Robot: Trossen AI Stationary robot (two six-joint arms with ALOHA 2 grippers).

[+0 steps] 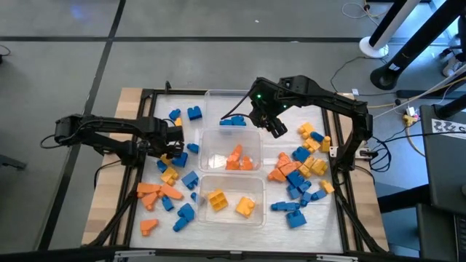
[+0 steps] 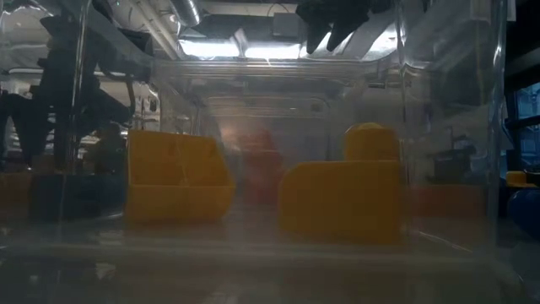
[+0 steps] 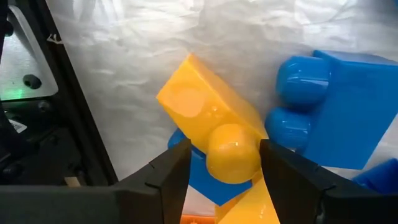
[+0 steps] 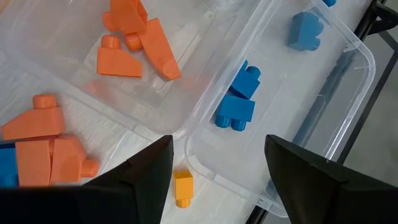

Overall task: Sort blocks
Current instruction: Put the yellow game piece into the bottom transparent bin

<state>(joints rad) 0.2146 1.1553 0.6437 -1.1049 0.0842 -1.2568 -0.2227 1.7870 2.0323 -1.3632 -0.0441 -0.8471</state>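
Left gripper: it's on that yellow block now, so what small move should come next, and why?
Probably lift straight up. The left gripper has its fingers on either side of a yellow block that lies against blue blocks, so rising first should free it before carrying it to the tub with yellow blocks. The right gripper hangs open over the tubs.

Overhead straight down; low camera pressed against yellow tub (image 2: 405, 127); wrist cameras close over blocks (image 3: 211, 124), tubs.
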